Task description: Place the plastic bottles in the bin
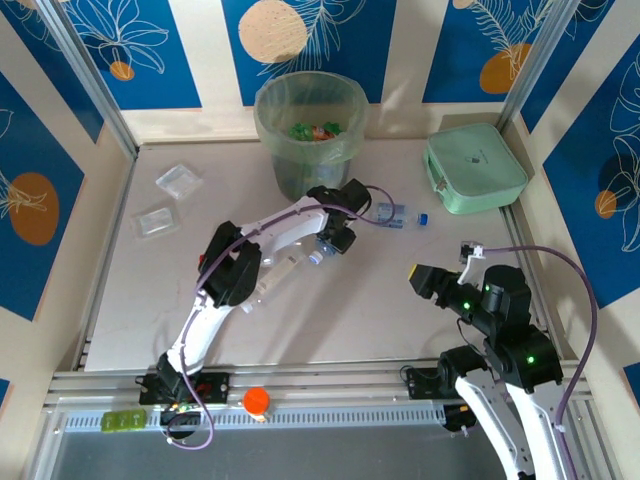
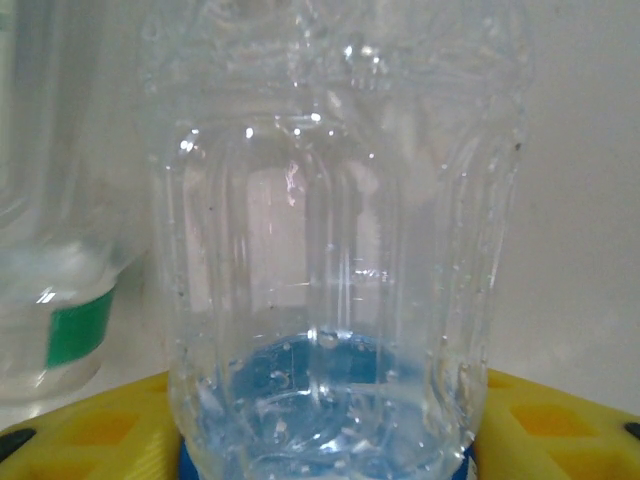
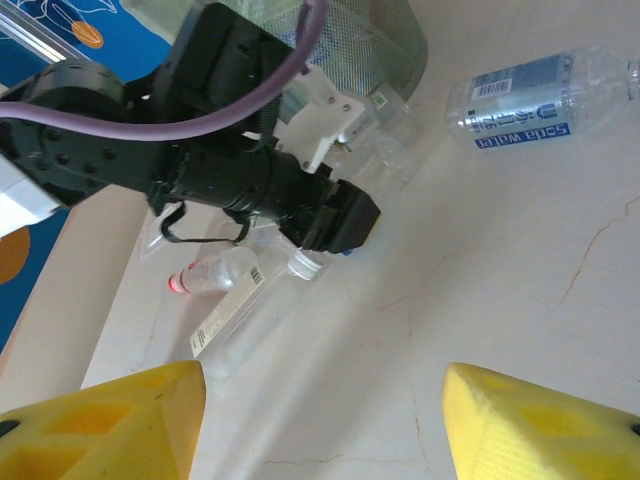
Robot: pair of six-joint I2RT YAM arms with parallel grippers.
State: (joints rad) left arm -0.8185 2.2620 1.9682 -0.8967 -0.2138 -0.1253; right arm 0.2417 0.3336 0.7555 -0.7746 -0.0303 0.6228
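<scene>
Plastic, clear and ribbed, fills the gap between the yellow fingers (image 2: 90,430) of the left gripper (image 2: 325,445), which press both flanks of a thin-walled bottle (image 2: 330,250). I judge the claw clenched on it, low beside the foot of the bin (image 1: 300,165). The next move calls for a lift over that translucent green rim. The right gripper (image 3: 325,420) hangs released above the pale table (image 3: 520,300), and a blue-labelled bottle (image 3: 535,95) lies near.

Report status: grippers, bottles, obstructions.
Left gripper shut on clear bottle, near bin. Right gripper open, empty. Blue-label bottle lying on table. Nothing seen blocking bin.
</scene>
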